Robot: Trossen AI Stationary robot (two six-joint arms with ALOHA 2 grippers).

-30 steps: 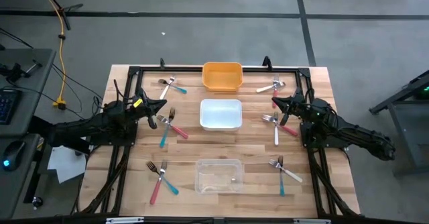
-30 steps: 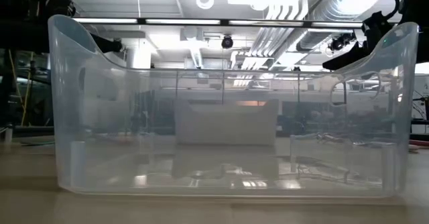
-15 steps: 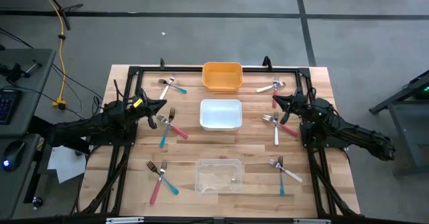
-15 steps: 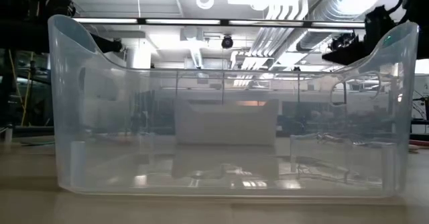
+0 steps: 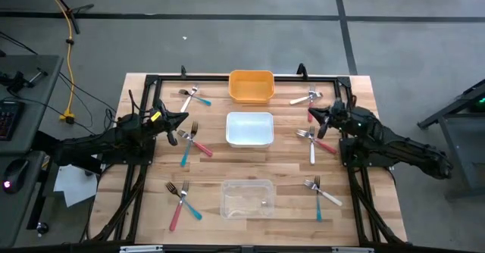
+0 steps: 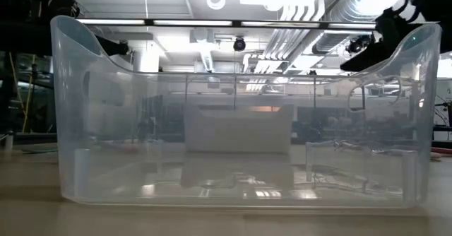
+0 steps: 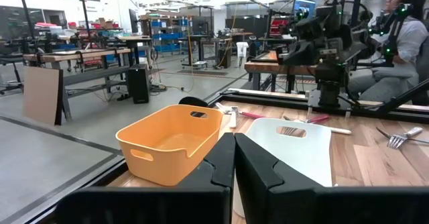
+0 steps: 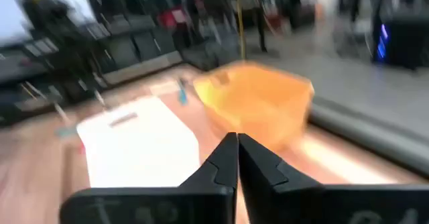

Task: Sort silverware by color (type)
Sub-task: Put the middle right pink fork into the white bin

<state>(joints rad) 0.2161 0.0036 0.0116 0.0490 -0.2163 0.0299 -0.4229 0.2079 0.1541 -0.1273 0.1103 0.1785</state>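
Observation:
Small forks with pink-red, teal or white handles lie flat on the table in six little heaps: far left (image 5: 193, 96), middle left (image 5: 191, 141), near left (image 5: 182, 200), far right (image 5: 308, 98), middle right (image 5: 312, 139), near right (image 5: 320, 194). My left gripper (image 5: 184, 117) (image 7: 234, 150) hovers shut above the table between the far-left and middle-left heaps, holding nothing. My right gripper (image 5: 311, 114) (image 8: 236, 153) hovers shut between the far-right and middle-right heaps, also holding nothing. Both point toward the table's middle.
Three bins stand in a row down the table's middle: orange (image 5: 251, 85) at the far edge, white (image 5: 249, 128) in the centre, clear (image 5: 246, 198) near. The clear bin (image 6: 240, 109) fills the low view. A black frame (image 5: 151, 79) borders the table. A person (image 7: 402, 23) sits beyond the right side.
My right arm has shifted a little toward the table's far edge, still shut; its wrist view is smeared by the motion. The forks and bins lie as before.

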